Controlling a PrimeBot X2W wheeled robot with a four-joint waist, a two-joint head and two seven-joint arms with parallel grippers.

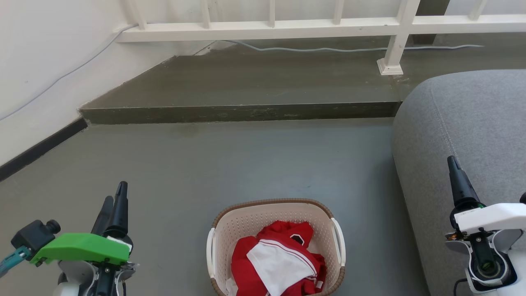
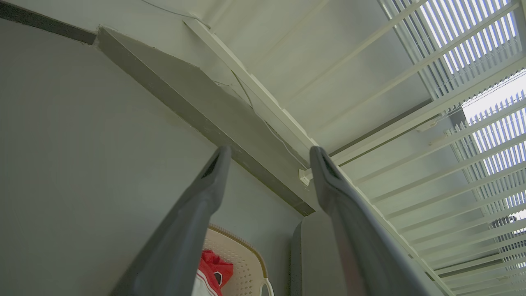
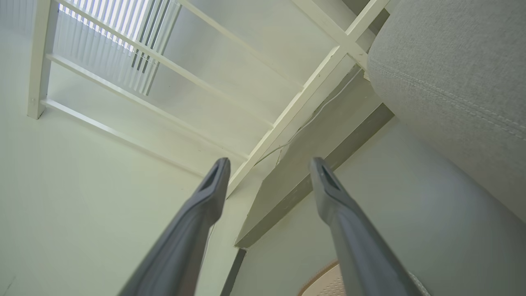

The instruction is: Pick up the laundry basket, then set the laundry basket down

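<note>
- Currently pre-grasp: left gripper and right gripper both empty, fingers spread.
- Between them, lower down: laundry basket on floor, untouched.
- Next, likely: each claw drops to its nearside handle.

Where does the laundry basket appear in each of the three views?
Head view: laundry basket at bottom centre, on the floor, clothes inside.
Left wrist view: laundry basket at bottom edge, between the fingers.
Right wrist view: laundry basket sliver at bottom edge, beside one finger.
Shared landmark: the raised grey step.
</note>
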